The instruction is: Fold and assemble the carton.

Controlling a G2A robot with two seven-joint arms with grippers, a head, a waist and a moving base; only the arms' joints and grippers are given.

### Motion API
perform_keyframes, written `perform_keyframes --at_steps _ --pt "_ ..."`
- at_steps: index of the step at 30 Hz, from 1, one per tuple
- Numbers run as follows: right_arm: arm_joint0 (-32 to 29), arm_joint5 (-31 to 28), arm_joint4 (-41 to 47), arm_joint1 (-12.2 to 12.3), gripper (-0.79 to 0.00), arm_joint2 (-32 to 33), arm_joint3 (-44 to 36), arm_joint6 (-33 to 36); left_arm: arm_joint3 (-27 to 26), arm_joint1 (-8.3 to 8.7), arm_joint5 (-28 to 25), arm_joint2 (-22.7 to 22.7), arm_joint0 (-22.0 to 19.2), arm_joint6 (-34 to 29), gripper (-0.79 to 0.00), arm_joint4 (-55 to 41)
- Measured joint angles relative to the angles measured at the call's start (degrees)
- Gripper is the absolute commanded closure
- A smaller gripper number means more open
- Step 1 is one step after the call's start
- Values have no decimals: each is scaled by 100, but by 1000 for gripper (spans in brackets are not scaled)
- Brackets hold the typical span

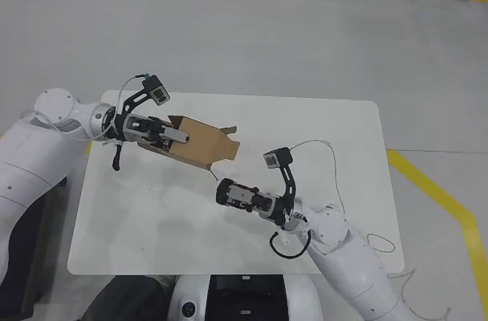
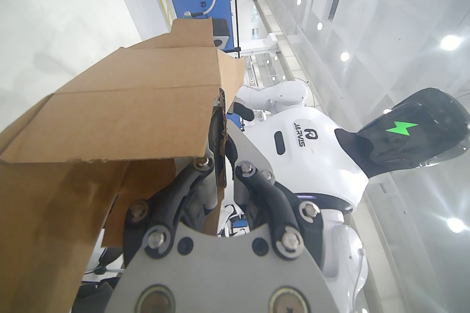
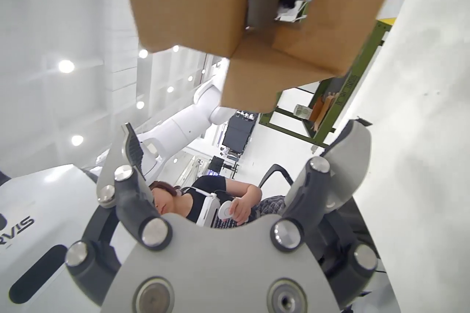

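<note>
The white table lies below both my claws. The carton, partly opened with its flaps loose, sits over the table. One end is gripped by my left claw, which pinches a cardboard wall between its fingers. My right claw is spread wide and holds nothing. The carton's open end faces it, near but apart.
</note>
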Motion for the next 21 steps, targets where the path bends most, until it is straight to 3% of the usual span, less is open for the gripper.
perform_keyframes --at_steps 8,21 --pt "134 -350 585 -53 -785 -228 17 254 11 -96 -80 -213 186 128 0 209" --pt "177 -512 430 -35 -785 -8 8 -87 -252 -104 386 -440 489 -233 0 357"
